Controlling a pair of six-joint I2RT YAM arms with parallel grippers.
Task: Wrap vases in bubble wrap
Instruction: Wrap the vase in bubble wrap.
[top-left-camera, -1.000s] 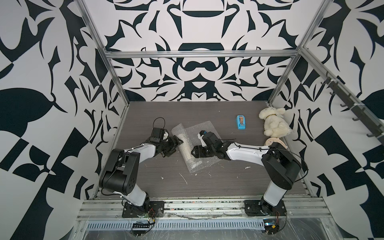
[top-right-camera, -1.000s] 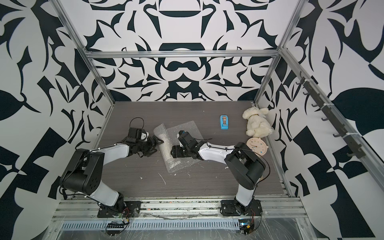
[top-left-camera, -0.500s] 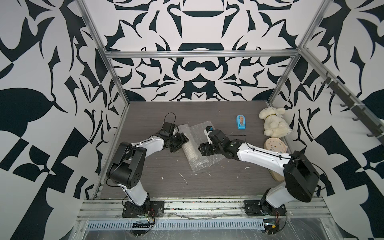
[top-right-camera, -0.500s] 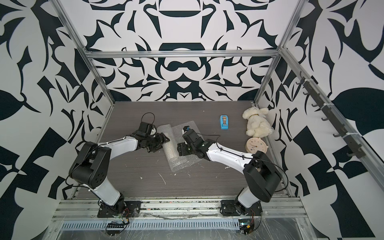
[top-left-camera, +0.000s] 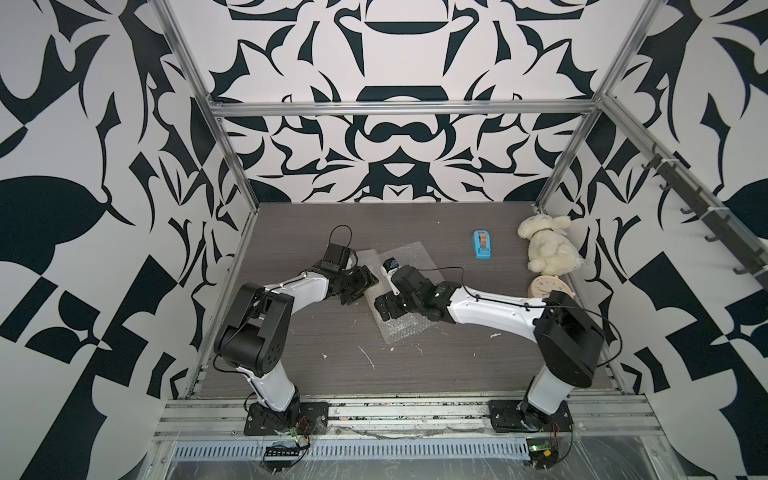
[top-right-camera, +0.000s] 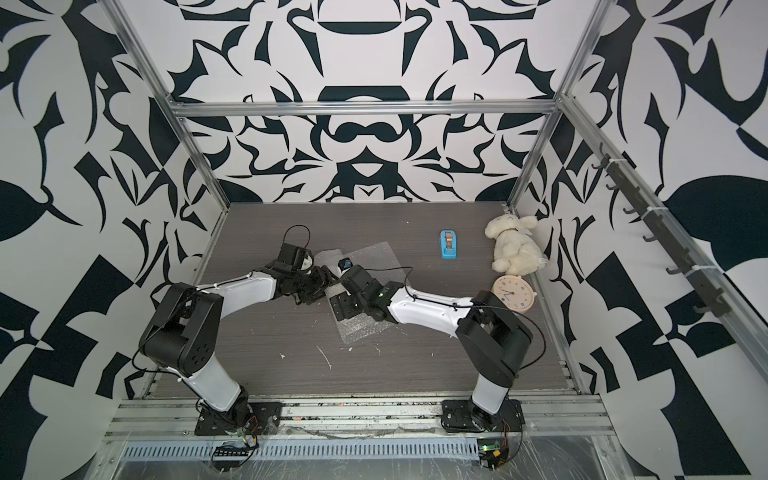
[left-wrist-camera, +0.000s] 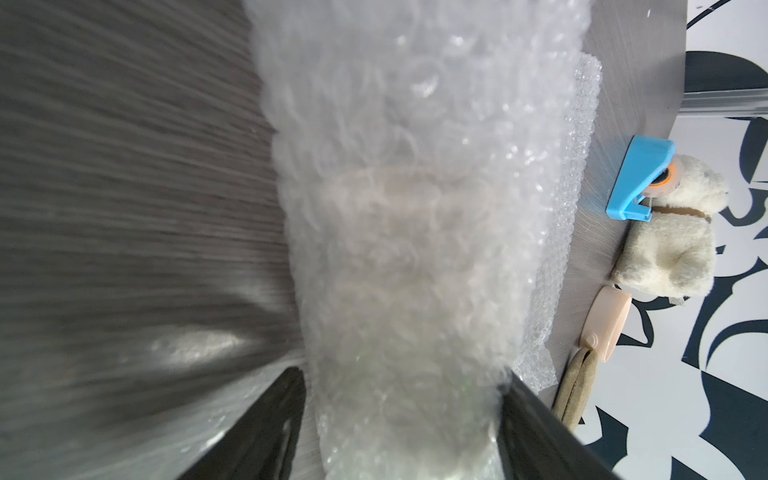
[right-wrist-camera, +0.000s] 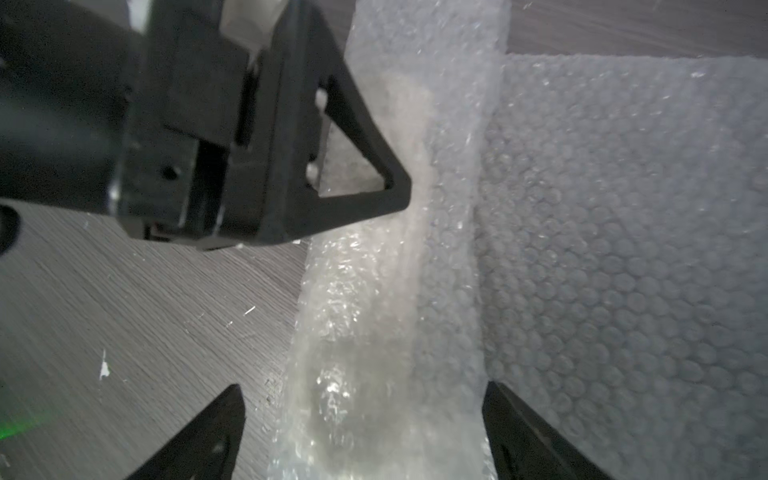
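Observation:
The bubble wrap (top-left-camera: 409, 326) (top-right-camera: 361, 328) lies mid-table, its left edge rolled into a tube. In the left wrist view the cream vase (left-wrist-camera: 399, 257) shows faintly through that tube; in both top views it is hidden. My left gripper (top-left-camera: 365, 286) (left-wrist-camera: 403, 374) is shut on the wrapped vase from the left, one finger on each side. One of its fingers (right-wrist-camera: 365, 195) presses on the roll in the right wrist view. My right gripper (top-left-camera: 384, 305) (right-wrist-camera: 363, 386) is open and straddles the roll nearer the front, with a gap on each side.
A blue tape dispenser (top-left-camera: 482, 245) stands at the back right. Beyond it a cream plush bunny (top-left-camera: 546, 245) and a pink clock (top-left-camera: 548, 286) lie by the right wall. White scraps (top-left-camera: 368, 357) dot the table in front of the sheet.
The left gripper has moved toward the back, and both grippers are closer together over the sheet's left edge. The left gripper has closed in on the roll and the right gripper has opened wider.

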